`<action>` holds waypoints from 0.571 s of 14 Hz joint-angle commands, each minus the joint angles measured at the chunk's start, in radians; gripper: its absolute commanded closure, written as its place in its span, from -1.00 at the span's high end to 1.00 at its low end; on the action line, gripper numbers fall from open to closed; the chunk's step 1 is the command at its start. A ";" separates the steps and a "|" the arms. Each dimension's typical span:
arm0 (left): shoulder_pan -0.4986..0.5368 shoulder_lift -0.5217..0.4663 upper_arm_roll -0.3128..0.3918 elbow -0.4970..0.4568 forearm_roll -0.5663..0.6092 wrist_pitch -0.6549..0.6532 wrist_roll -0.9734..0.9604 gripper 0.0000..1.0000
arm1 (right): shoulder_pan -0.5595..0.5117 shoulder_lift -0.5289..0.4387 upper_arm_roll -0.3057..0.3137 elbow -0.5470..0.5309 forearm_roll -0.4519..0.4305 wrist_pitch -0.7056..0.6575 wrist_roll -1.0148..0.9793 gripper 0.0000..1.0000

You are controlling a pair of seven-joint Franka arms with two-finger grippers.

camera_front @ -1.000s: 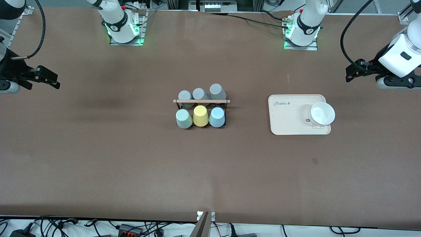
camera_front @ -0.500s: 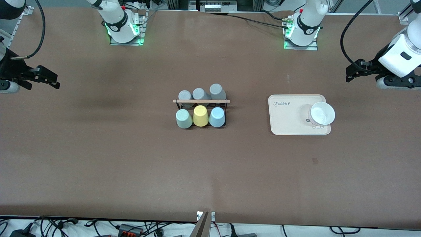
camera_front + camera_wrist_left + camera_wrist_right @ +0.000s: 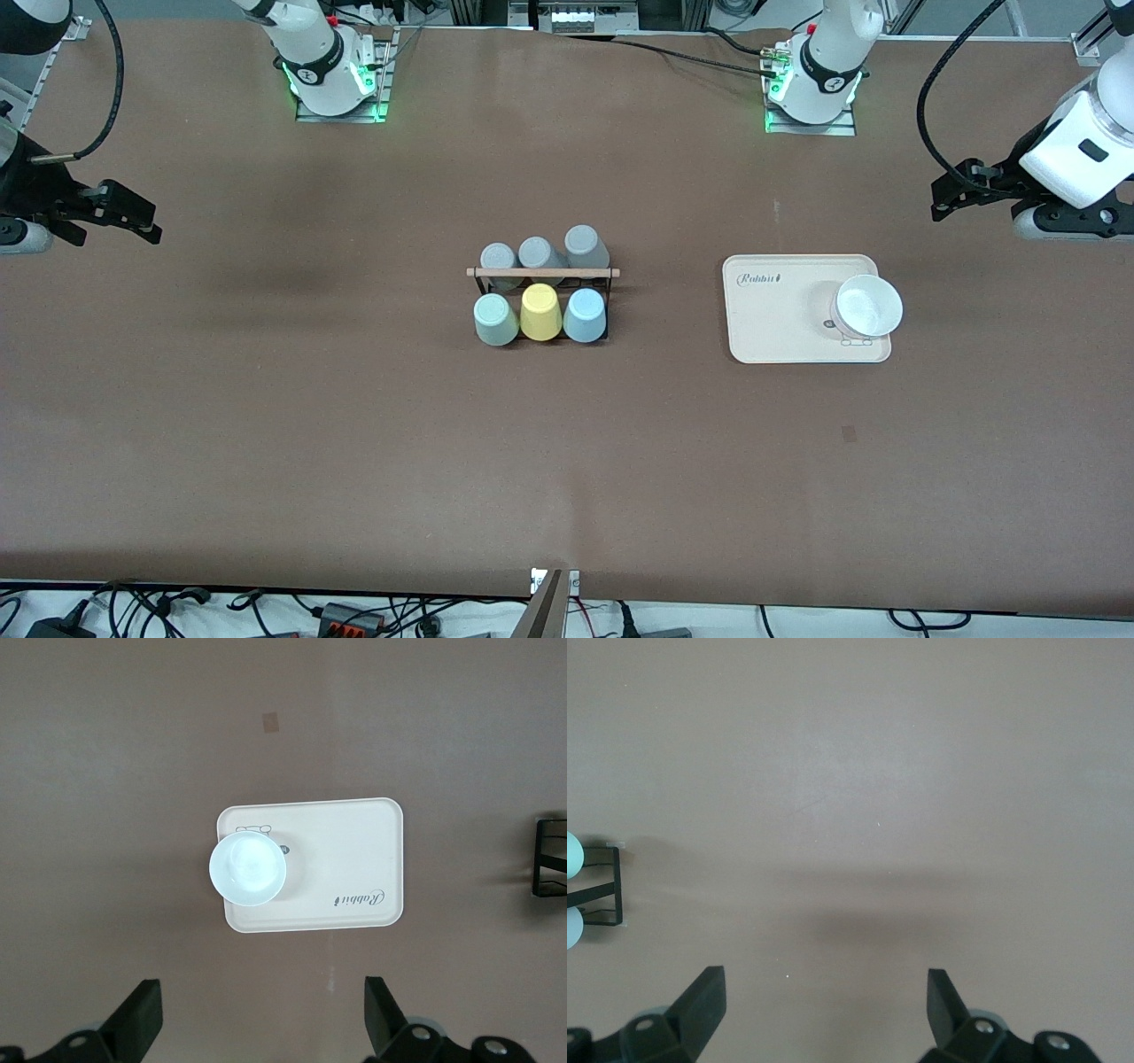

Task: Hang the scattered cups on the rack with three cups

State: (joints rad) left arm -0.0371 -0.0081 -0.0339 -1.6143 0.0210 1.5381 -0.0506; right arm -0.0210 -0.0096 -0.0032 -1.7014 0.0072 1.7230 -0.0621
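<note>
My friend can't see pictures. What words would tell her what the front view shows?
A small black rack in the middle of a brown table holds six upside-down cups: three grey, one mint green, one yellow, one light blue. A white bowl sits on a cream tray nearby, and both robot grippers wait open at the table's ends.

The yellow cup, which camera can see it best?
The front view. There the yellow cup shows whole on the rack, between the mint green cup and the light blue cup. Both wrist views miss it, catching the rack's black end frame.
</note>
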 commanded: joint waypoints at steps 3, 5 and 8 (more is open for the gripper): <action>0.006 -0.013 0.000 0.007 -0.029 -0.016 0.026 1.00 | 0.010 -0.006 -0.001 0.000 -0.012 -0.005 -0.002 1.00; 0.006 -0.013 0.000 0.007 -0.029 -0.016 0.026 1.00 | 0.035 -0.007 -0.026 -0.001 -0.012 -0.010 -0.004 1.00; 0.006 -0.013 0.000 0.007 -0.029 -0.016 0.026 1.00 | 0.030 -0.018 -0.027 -0.001 -0.012 -0.013 -0.002 1.00</action>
State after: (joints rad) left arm -0.0371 -0.0081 -0.0339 -1.6143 0.0210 1.5381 -0.0505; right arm -0.0060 -0.0101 -0.0159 -1.7014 0.0072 1.7214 -0.0621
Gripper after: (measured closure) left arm 0.000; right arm 0.000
